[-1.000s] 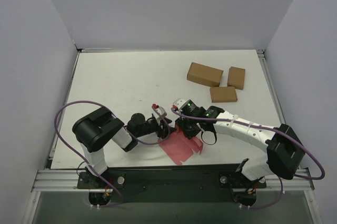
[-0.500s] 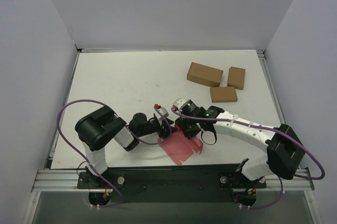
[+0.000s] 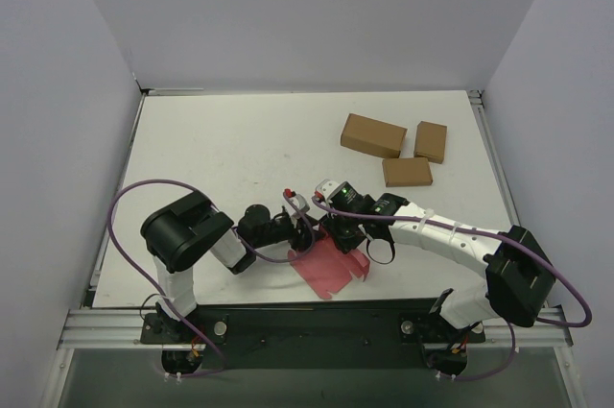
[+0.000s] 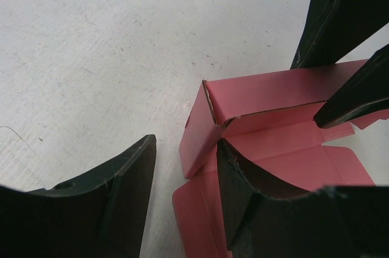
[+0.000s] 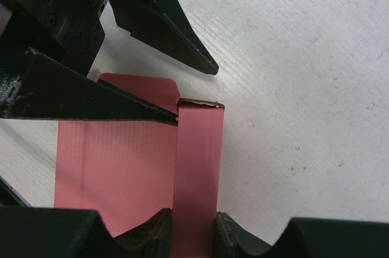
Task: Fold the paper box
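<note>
The paper box [image 3: 331, 272] is pink-red card, partly folded, lying near the table's front edge between the two arms. In the right wrist view one long wall [image 5: 197, 161] stands upright, and my right gripper [image 5: 193, 224] is shut on it. My left gripper [image 4: 185, 149] is open and straddles the upright end flap [image 4: 197, 139]. Its right finger [image 4: 255, 203] is inside the box close to the flap, while its left finger [image 4: 103, 203] stands apart on the bare table. From above, the left gripper [image 3: 305, 230] and the right gripper [image 3: 336, 233] meet at the box's far edge.
Three brown cardboard boxes [image 3: 373, 135], [image 3: 431, 141], [image 3: 407, 171] lie at the back right of the white table [image 3: 221, 149]. Grey walls enclose the table on three sides. A purple cable loops beside each arm.
My left arm has edged a little to the right, toward the box, and its jaws have narrowed slightly. The right gripper and the box have kept their place.
</note>
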`<control>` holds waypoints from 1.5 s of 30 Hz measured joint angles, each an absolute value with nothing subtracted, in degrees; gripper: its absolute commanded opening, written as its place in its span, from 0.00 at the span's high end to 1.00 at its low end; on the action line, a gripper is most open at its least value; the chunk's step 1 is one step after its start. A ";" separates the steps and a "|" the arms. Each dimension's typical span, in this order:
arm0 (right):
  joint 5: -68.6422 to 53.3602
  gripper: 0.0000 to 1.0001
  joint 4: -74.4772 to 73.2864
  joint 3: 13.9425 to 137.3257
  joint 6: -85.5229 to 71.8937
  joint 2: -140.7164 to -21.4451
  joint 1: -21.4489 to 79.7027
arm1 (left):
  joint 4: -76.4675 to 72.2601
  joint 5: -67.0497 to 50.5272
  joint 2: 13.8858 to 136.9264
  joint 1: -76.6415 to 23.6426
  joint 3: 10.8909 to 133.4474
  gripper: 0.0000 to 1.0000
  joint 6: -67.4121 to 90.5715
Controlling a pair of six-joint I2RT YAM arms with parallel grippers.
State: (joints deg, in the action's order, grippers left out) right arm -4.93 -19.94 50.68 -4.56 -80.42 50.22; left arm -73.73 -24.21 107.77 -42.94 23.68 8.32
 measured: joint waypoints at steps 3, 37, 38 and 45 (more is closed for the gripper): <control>-4.93 0.82 -19.94 50.68 -4.56 -80.42 50.22 | -73.71 -24.21 107.81 -42.98 23.79 0.46 8.32; -3.81 0.83 -16.91 50.02 -6.15 -80.42 50.17 | -77.71 -12.25 110.61 -47.09 23.46 0.98 11.81; -3.77 0.83 -16.88 50.00 -6.17 -80.42 50.17 | -77.78 -11.70 110.61 -47.27 23.42 0.99 11.86; -3.11 0.83 -15.97 49.80 -6.59 -80.42 50.17 | -77.95 -6.61 110.37 -48.71 23.22 1.00 12.86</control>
